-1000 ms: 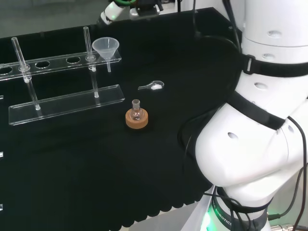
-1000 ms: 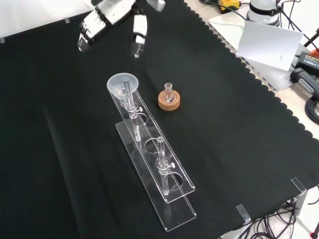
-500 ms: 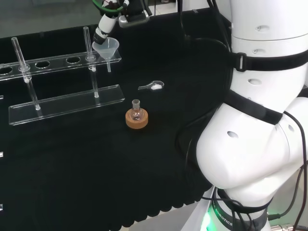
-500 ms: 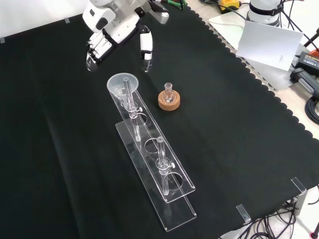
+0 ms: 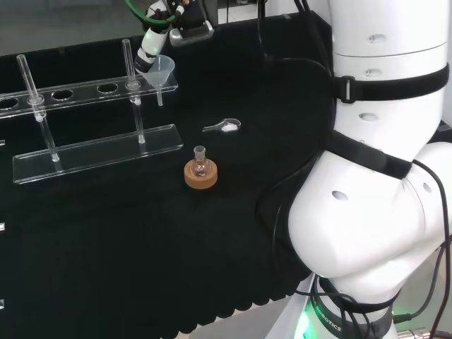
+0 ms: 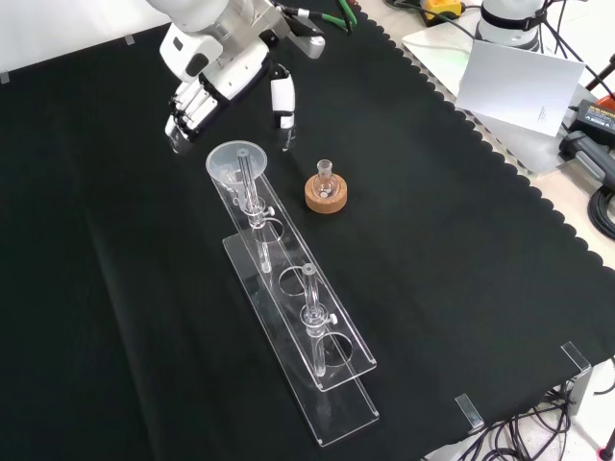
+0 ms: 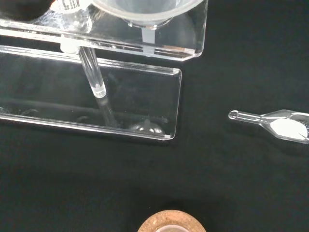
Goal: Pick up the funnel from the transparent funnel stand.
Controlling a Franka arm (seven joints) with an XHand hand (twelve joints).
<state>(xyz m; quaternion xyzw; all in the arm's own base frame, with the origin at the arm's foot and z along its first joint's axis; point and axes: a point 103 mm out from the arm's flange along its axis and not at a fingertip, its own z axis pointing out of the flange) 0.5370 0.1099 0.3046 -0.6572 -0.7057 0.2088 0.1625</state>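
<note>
funnel (image 6: pixel 235 163) in clear stand (image 6: pixel 307 360), hand (image 6: pixel 207 82) just above, fingers (image 6: pixel 184 120) spread wide, not touching

Small clear flask (image 5: pixel 200 164) upright on a cork ring (image 5: pixel 200 176), out on the black cloth (image 5: pixel 106 240). In the head view, a clear scoop (image 5: pixel 224 126) holding white powder lies beyond it, apart from it. In the front view, a white sheet (image 6: pixel 519 82) and cables (image 6: pixel 601 206) sit off the cloth's right edge; a yellow device at top.
</note>
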